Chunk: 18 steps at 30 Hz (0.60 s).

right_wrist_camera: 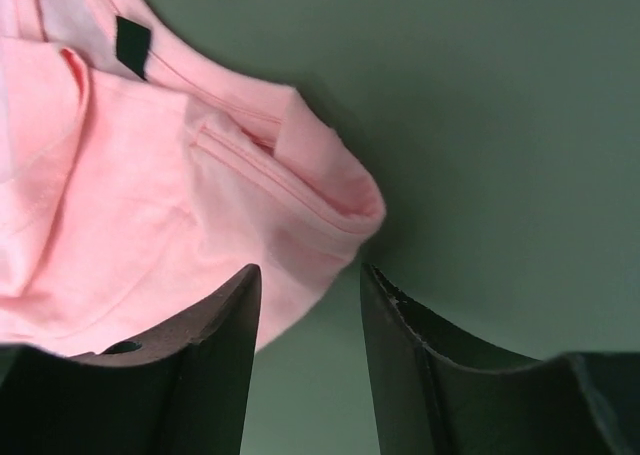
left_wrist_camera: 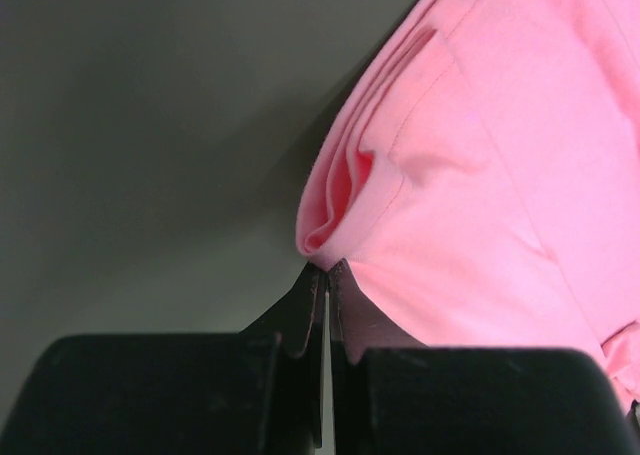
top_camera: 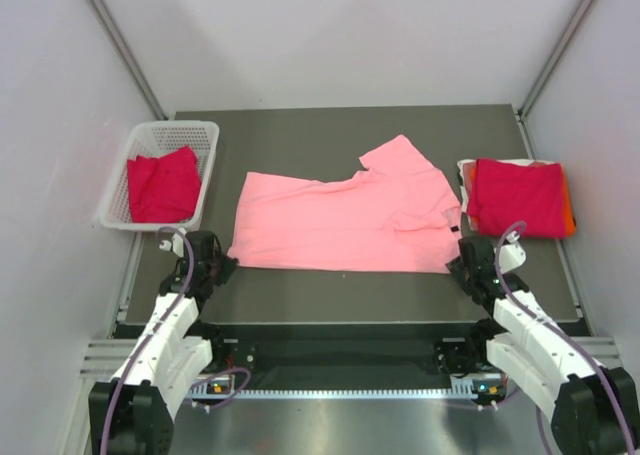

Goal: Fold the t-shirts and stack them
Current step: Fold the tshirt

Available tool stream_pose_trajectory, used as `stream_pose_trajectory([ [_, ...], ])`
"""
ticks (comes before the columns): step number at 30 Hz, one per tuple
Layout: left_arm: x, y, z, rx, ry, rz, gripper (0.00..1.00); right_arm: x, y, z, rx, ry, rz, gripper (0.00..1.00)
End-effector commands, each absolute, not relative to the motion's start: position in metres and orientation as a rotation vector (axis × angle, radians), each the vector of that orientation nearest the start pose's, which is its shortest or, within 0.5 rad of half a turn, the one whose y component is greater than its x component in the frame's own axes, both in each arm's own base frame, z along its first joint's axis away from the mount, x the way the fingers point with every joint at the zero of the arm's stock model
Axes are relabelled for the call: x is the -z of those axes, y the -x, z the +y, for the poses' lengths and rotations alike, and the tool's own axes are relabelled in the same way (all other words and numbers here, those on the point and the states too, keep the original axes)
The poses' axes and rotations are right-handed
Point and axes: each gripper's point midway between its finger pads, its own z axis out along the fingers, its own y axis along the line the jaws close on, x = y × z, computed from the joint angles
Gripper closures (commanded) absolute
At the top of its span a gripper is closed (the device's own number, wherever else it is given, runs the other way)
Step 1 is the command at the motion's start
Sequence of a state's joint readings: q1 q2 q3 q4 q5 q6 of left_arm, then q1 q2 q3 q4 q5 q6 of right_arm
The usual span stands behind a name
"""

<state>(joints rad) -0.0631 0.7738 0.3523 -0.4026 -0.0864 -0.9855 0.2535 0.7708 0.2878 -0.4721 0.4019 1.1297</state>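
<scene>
i see the salmon-pink t-shirt spread in the middle of the table, one sleeve pointing to the far right. my left gripper is clenched with its tips touching the shirt's near-left corner, though i can't tell if any cloth is pinched; my right gripper is released, fingers either side of the near-right corner. a crimson t-shirt tops the right-hand stack, and a second crimson t-shirt lies in the white basket at far left.
</scene>
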Motion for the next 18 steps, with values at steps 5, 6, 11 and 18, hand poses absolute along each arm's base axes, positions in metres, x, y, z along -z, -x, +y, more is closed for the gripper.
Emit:
stream_pose_trajectory([
  [5,-0.059,-0.238,-0.033,0.396,1.090,2.125,1.00,-0.014,-0.227,0.019,-0.100,-1.183,2.069,0.61],
  [6,-0.058,-0.237,-0.033,0.398,1.092,2.126,1.00,-0.012,-0.227,0.016,-0.075,-1.197,2.069,0.63],
  [11,-0.058,-0.238,-0.033,0.398,1.088,2.125,1.00,-0.014,-0.228,0.013,-0.049,-1.207,2.064,1.00],
  [18,-0.056,-0.242,-0.033,0.393,1.083,2.132,1.00,-0.044,-0.233,0.003,-0.048,-1.181,1.962,1.00],
])
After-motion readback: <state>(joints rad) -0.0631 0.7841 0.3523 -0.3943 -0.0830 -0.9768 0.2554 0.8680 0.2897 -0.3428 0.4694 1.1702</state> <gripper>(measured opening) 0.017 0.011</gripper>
